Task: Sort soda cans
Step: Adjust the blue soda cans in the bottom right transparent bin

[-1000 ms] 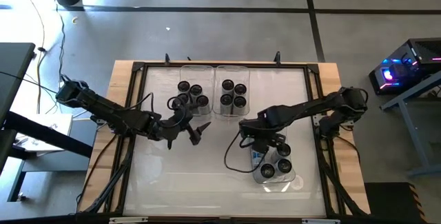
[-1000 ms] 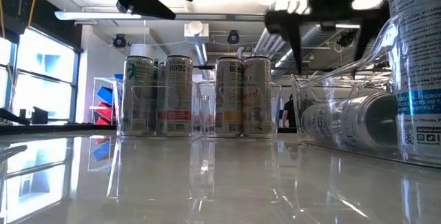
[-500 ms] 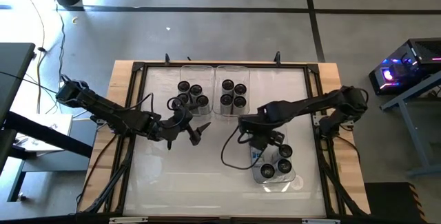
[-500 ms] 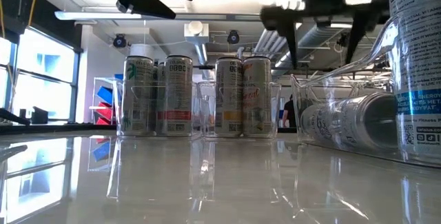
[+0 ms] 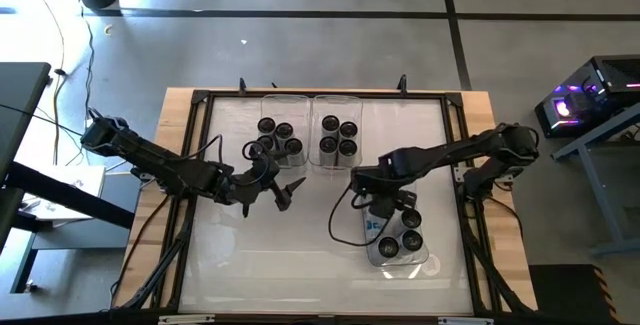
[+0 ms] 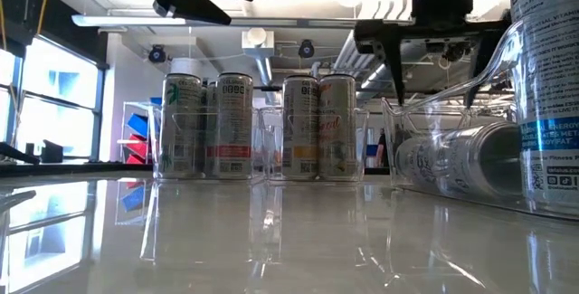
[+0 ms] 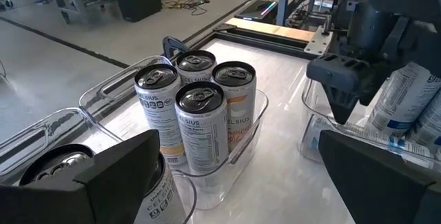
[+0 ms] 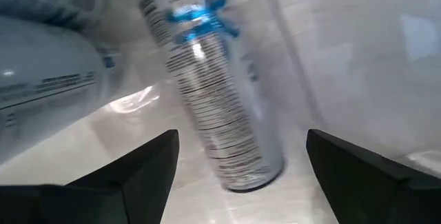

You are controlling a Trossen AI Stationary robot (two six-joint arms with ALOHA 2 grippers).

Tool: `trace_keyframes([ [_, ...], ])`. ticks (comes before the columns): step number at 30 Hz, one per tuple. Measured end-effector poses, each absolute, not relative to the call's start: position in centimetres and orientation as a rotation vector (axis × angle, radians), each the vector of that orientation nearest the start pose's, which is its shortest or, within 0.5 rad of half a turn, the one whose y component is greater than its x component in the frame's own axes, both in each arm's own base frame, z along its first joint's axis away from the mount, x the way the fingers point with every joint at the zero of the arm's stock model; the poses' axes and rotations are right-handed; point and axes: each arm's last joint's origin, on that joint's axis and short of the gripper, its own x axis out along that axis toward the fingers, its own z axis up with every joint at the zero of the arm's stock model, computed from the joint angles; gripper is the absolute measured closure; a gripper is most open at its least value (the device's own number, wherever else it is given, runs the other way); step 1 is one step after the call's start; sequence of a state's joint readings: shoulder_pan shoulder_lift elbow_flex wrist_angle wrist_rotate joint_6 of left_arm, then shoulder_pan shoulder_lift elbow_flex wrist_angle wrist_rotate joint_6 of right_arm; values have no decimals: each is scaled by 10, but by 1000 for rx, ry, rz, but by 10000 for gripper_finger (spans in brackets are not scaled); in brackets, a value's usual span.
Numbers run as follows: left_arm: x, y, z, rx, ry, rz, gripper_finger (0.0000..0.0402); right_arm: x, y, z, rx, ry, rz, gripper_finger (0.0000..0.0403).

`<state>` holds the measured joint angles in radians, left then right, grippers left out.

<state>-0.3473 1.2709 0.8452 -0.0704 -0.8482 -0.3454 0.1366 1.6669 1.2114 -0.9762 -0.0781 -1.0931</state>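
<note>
Several soda cans stand upright in two clear bins at the far edge, some in the left bin (image 5: 278,137) and some in the middle bin (image 5: 338,135). A third clear bin (image 5: 422,263) at the near right holds three upright cans (image 5: 402,241) and one can lying on its side (image 8: 213,93). My right gripper (image 5: 385,205) points down over that lying can, open, one finger on either side and apart from it. My left gripper (image 5: 285,190) hangs open in the air near the far left bin, holding nothing.
A black frame (image 5: 200,100) edges the white tabletop. Bare table lies at the near left and between the far bins and the near right bin. The near right bin's clear wall (image 6: 434,122) stands close around my right gripper's fingers (image 6: 396,68).
My right gripper has sunk a little toward the lying can in the near right bin, its fingers staying open.
</note>
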Motion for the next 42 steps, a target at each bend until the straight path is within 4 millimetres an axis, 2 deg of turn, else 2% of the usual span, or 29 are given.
trace_keyframes([
  [5, 258, -70, 268, -41, 321, 549, 9, 303, 43, 219, -952, 1203, 918, 89],
  [9, 258, -70, 269, -43, 317, 549, 9, 305, 46, 232, -927, 1256, 883, 89],
  [14, 258, -70, 269, -44, 316, 548, 9, 309, 51, 254, -922, 1229, 882, 89],
  [18, 259, -71, 269, -45, 314, 548, 9, 314, 49, 257, -909, 1183, 868, 89],
  [22, 259, -71, 269, -37, 316, 547, 9, 310, 41, 242, -943, 1193, 914, 89],
  [28, 259, -71, 269, -37, 316, 547, 9, 304, 39, 217, -1099, 1176, 1019, 89],
  [32, 259, -71, 269, -37, 316, 547, 9, 299, 37, 205, -1142, 1180, 1052, 89],
  [42, 259, -71, 270, -42, 309, 546, 9, 293, 35, 176, -1185, 1165, 1025, 89],
])
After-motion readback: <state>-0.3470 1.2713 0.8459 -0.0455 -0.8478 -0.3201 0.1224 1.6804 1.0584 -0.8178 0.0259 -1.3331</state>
